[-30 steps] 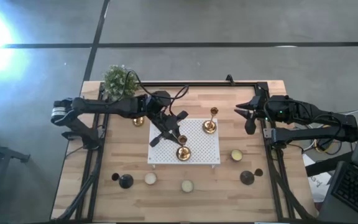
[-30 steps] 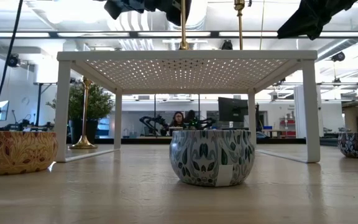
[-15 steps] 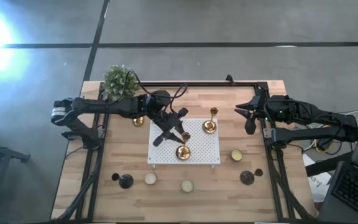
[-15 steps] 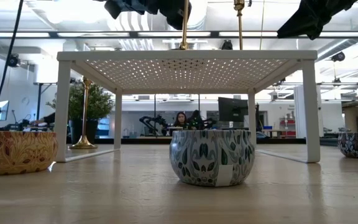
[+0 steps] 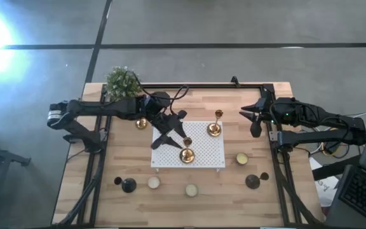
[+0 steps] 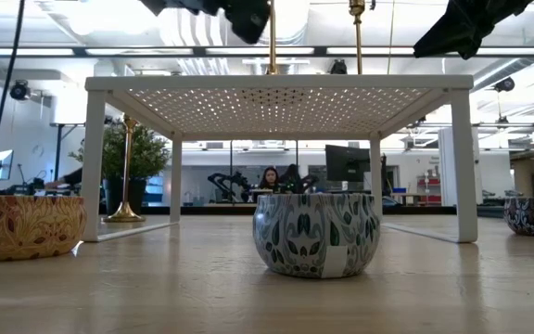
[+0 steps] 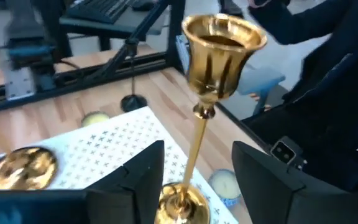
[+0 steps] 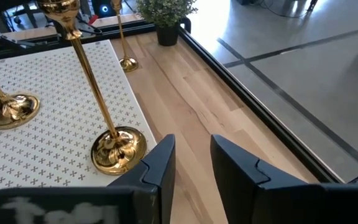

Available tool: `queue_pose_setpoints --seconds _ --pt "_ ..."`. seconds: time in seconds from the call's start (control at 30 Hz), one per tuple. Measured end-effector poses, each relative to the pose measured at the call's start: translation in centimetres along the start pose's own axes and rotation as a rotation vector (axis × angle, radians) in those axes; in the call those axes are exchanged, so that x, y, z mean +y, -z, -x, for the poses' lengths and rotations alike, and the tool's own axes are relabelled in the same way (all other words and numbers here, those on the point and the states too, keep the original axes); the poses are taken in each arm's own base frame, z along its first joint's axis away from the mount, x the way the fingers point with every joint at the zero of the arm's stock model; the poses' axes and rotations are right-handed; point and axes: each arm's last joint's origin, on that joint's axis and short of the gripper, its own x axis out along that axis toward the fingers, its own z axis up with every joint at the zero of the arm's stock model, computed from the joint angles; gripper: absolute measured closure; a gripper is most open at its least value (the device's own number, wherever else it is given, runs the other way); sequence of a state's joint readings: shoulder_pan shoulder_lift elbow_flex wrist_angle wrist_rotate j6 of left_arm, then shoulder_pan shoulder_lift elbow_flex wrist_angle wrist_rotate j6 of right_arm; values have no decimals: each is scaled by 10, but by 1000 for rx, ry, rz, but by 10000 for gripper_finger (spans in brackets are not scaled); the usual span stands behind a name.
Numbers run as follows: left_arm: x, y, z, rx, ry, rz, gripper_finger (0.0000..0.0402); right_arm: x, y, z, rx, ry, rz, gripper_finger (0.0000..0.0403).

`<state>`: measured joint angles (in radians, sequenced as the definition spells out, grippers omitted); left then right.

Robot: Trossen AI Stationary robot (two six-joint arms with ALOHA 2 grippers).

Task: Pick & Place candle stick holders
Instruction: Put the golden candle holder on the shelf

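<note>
A shiny brass-gold candle stick holder with a round base and slim stem (image 5: 187, 154) stood upright on the near part of the white perforated metal riser shelf (image 5: 203, 159). A 2nd brass-gold holder (image 5: 215, 129) stood upright on the shelf's far right part, and a 3rd brass-gold holder (image 5: 142, 123) stood on the pale wooden plank surface (image 5: 221, 191) just beside the shelf's far left corner.

The left gripper (image 5: 172, 131) hung over the shelf's left half, its jaws spread wide and holding nothing. In the left wrist view the 2 dark fingers (image 7: 138, 180) flanked the near holder's stem (image 7: 199, 146) without touching it.

The right gripper (image 5: 254, 119) waited well to the right of the shelf, above the surface; its jaws stood narrowly apart and empty.

Nearer than the shelf, 2 tall, thin-stemmed black holders (image 5: 128, 185) and (image 5: 253, 182) sat on the surface, one off each front corner. 3 round patterned tins with pale tops (image 5: 191, 189) also lay around the shelf's front and right side. A small green potted plant (image 5: 121, 83) stood beyond the shelf's far left corner.
</note>
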<state>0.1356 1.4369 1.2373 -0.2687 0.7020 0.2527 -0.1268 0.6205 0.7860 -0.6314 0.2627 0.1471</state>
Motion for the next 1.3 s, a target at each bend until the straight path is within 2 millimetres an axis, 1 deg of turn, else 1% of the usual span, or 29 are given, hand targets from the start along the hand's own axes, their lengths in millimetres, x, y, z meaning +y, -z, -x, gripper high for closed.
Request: queue_pose_setpoints --seconds 0.07,0.17,0.3,0.4,0.47,0.53,0.6,0.67,0.77,0.83,0.9,1.0,1.07,1.2,1.3 --pt "-6 -1 9 35 -44 13 206 0 0 0 0 0 0 302" --pt "-15 0 26 135 -192 28 205 0 0 0 2 -2 -2 304" --pt "-27 6 50 326 -512 107 205 0 0 0 5 -5 -2 312" --pt "-34 11 63 390 -807 224 207 0 1 0 8 -5 -1 318" --pt "-40 21 71 415 -1027 302 207 0 1 0 9 -5 -2 321" --pt "-47 35 76 412 -1224 358 207 0 2 -1 13 -7 -4 324" --pt "-55 50 81 395 -1331 412 208 0 3 -1 21 -6 -1 326" --pt "-62 63 83 361 -1347 479 208 0 3 -1 27 -5 1 328" --pt "-73 76 86 316 -1258 581 209 0 4 -1 31 -4 1 327" --pt "-81 77 89 283 -1183 626 209 0 4 -1 30 -4 1 325" --pt "-87 74 92 249 -1130 629 209 0 4 -1 30 -4 1 321" --pt "-98 69 98 211 -1085 606 209 0 4 -1 29 -4 -2 316" --pt "-105 71 102 206 -1072 625 209 0 4 -1 30 -3 -16 313" --pt "-113 90 102 261 -1103 728 209 0 4 -1 30 -3 -19 308" --pt "-114 108 98 290 -1158 776 209 0 4 -1 31 -3 -18 307"
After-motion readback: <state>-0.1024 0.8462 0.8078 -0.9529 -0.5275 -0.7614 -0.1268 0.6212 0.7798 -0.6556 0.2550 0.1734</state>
